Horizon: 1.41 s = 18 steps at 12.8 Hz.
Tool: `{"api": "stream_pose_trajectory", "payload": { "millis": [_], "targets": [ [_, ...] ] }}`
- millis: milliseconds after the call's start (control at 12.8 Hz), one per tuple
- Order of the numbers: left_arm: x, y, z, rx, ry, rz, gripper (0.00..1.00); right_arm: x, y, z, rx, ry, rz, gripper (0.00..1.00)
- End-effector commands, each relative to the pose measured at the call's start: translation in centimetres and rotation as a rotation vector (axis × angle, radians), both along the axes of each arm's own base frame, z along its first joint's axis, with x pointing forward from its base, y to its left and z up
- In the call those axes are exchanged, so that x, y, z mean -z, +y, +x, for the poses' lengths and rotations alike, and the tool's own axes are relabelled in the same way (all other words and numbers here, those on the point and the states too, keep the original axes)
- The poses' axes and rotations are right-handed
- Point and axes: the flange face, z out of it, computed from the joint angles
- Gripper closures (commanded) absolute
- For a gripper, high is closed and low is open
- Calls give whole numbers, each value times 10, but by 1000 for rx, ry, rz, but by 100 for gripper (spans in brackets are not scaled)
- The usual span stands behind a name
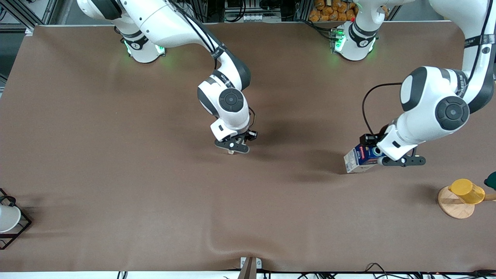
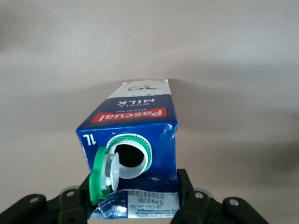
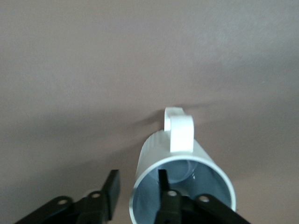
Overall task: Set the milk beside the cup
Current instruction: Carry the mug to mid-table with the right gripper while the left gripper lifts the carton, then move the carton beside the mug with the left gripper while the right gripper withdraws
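Note:
The milk (image 1: pixel 359 158), a dark blue carton with a red label and a white lower part, is tilted low over the table toward the left arm's end. My left gripper (image 1: pixel 401 160) is shut on its top ridge. In the left wrist view the milk (image 2: pixel 133 119) has its green cap flipped open, and the left gripper (image 2: pixel 135 186) clamps the fold. The cup (image 3: pixel 182 163), cream-white with a loop handle, stands mid-table. My right gripper (image 3: pixel 138 184) is open astride its rim, one finger inside and one outside. In the front view the right gripper (image 1: pixel 231 146) hides nearly all of the cup (image 1: pixel 231 152).
A yellow cup (image 1: pixel 467 190) sits on a wooden stand (image 1: pixel 453 207) near the left arm's end. A white cup (image 1: pixel 7 217) sits in a black wire rack (image 1: pixel 21 228) at the right arm's end. A dark green thing (image 1: pixel 491 180) shows beside the yellow cup.

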Motion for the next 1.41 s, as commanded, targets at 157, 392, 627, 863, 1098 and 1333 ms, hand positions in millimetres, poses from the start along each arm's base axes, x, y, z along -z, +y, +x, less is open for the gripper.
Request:
{"api": "stream_pose_trajectory", "payload": {
  "millis": [157,392,627,863,1098,1333],
  "targets": [
    [-30,-49,-9,-50,-4,-22,31,-141,-72,17,81,-6,-41,0],
    [-34,-102,-28,-63,14,-25,31,-185,-200,54,-55,-15,-38,0],
    [-36,-181,-66,-52,27,-22,31,-225,-318,78,-96,0,-24,0],
    [-33,-248,-109,-8,39,-8,31,-276,-414,68,-115,10,-14,0],
    [-23,-317,-150,-37,40,26,32,-311,-463,43,-88,41,-12,0],
    [-21,-384,-184,-31,51,1,32,-349,-464,15,-85,23,-18,0]
  ]
}}
